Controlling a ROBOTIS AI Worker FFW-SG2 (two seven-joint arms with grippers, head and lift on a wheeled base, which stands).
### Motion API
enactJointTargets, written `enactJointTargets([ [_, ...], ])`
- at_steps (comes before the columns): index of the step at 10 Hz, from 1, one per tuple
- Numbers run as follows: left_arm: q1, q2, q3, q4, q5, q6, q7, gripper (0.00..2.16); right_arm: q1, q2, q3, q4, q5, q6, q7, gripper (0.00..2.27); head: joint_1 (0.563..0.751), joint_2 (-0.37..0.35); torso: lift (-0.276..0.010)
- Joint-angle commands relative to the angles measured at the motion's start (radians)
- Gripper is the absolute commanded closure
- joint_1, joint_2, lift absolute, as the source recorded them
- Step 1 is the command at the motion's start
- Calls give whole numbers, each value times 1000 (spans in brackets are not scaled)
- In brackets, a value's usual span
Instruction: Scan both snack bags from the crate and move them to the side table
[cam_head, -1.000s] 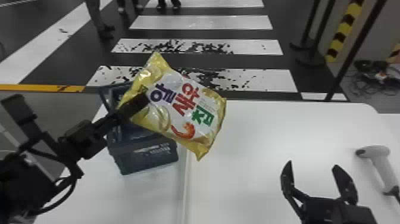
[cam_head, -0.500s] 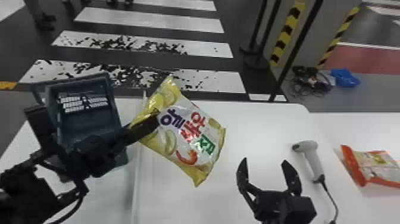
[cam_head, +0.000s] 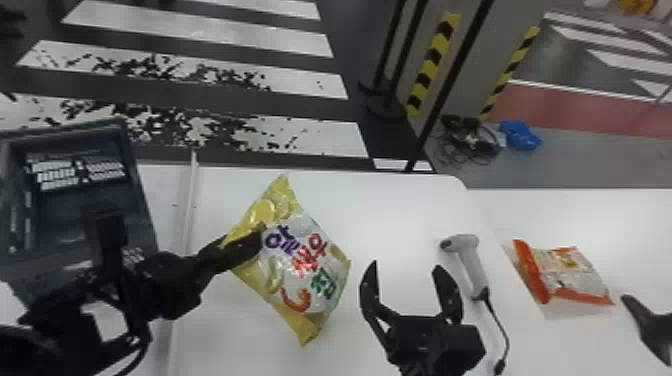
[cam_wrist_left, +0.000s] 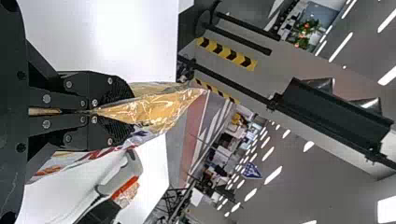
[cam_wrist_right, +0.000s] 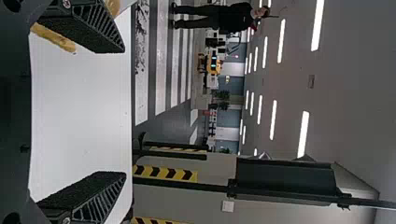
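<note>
Above the white table, my left gripper (cam_head: 252, 245) is shut on the upper left part of a yellow snack bag (cam_head: 300, 265). In the left wrist view the left gripper (cam_wrist_left: 112, 111) pinches the yellow bag (cam_wrist_left: 154, 106) between its fingers. To the bag's right, my right gripper (cam_head: 402, 290) stands open with nothing between its fingers; the right wrist view also has the right gripper (cam_wrist_right: 123, 112) with fingers wide apart. A white scanner (cam_head: 465, 255) lies right of it. An orange snack bag (cam_head: 570, 275) lies on the side table (cam_head: 630, 220). The dark crate (cam_head: 140, 200) is at the left.
A raised white strip (cam_head: 186, 215) runs along the table (cam_head: 390, 210) between crate and yellow bag. The scanner's black cable (cam_head: 502, 325) trails towards the front. A dark curved object (cam_head: 650, 325) is at the right edge. Black posts stand behind the table.
The head view has swung to the right, bringing in the orange bag and side table. My left gripper has carried the yellow bag rightward, away from the crate and nearer to the right gripper.
</note>
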Motion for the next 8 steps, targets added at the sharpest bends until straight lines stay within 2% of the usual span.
enactJointTargets([
  [1,-61,-8,-70,109,-19,-53,-15,2138,0,0,-2,0,-1,-1,1,49,695,-291,-99],
  [3,-111,-37,-117,197,-40,-77,-66,2138,0,0,-5,0,-4,-1,0,49,695,-330,-99],
  [4,-136,-47,-145,225,-74,-86,-81,2051,0,0,-5,0,-4,-4,1,49,695,-348,-99],
  [5,-143,-50,-177,229,-107,-86,-55,1335,0,0,-5,0,-4,-4,1,49,695,-350,-99],
  [6,-143,-50,-199,229,-141,-86,-40,22,0,0,-5,0,-4,-1,1,49,695,-350,-99],
  [8,-143,-48,-226,220,-250,-99,-4,22,0,0,-3,0,-6,-1,1,49,695,-350,-99],
])
